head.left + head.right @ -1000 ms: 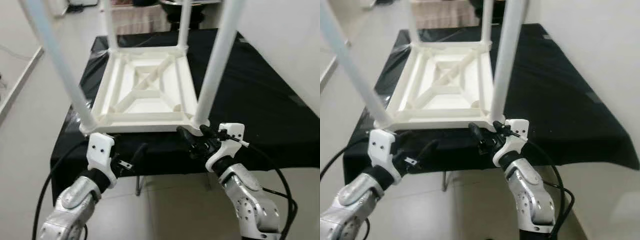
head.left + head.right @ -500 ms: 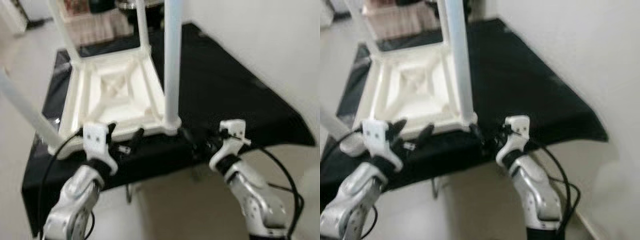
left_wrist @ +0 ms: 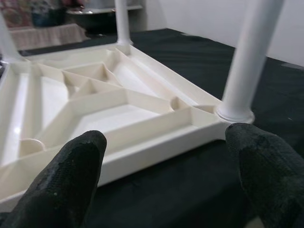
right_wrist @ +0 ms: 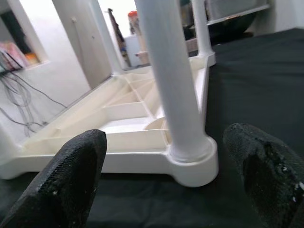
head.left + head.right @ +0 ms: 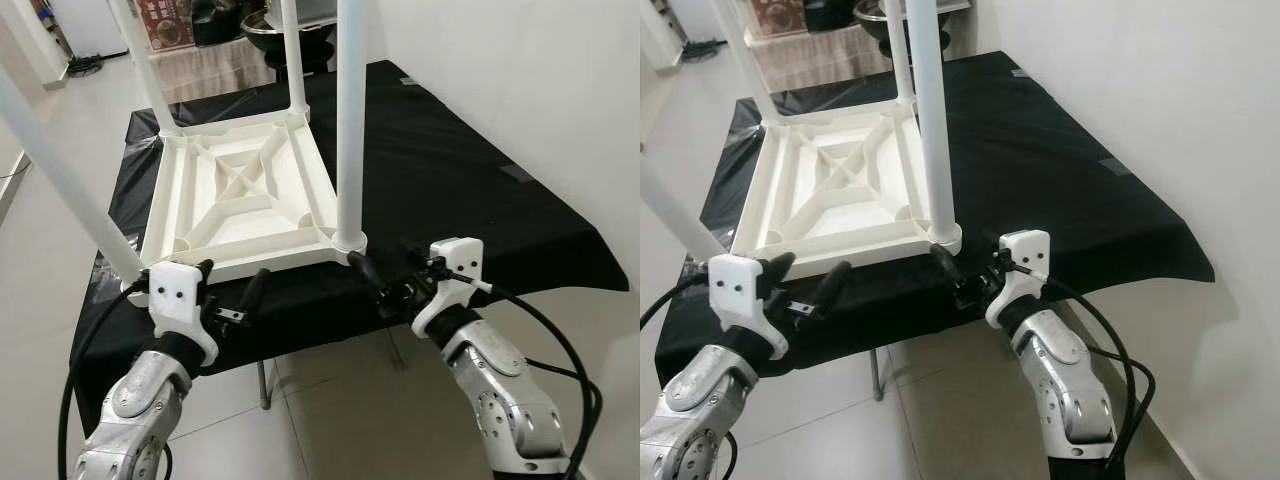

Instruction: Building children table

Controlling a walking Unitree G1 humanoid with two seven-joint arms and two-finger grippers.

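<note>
Pale floor tiles [image 5: 330, 400] lie under me, and a white wall [image 5: 520, 70] stands past the right side of the counter [image 5: 470, 180], which wears a black cloth. On that cloth sits the white children table [image 5: 240, 200], flipped upside down so its ribbed underside faces up and its legs poke into the air. One leg [image 5: 349, 120] rises from the corner of the children table closest to my right arm. Another leg [image 5: 65, 185] leans up from the corner closest to my left arm. Two more legs stand at the back corners.

My left jaws [image 5: 228, 290] float just in front of the near edge of the children table, by its left corner. They are wide apart and have nothing between them; each black fingertip [image 3: 66, 180] is off the white plastic.

My right jaws [image 5: 385, 275] float just in front of the corner with the upright leg. They gape wide too, with the foot of that leg seen between them, and they grip nothing.
</note>
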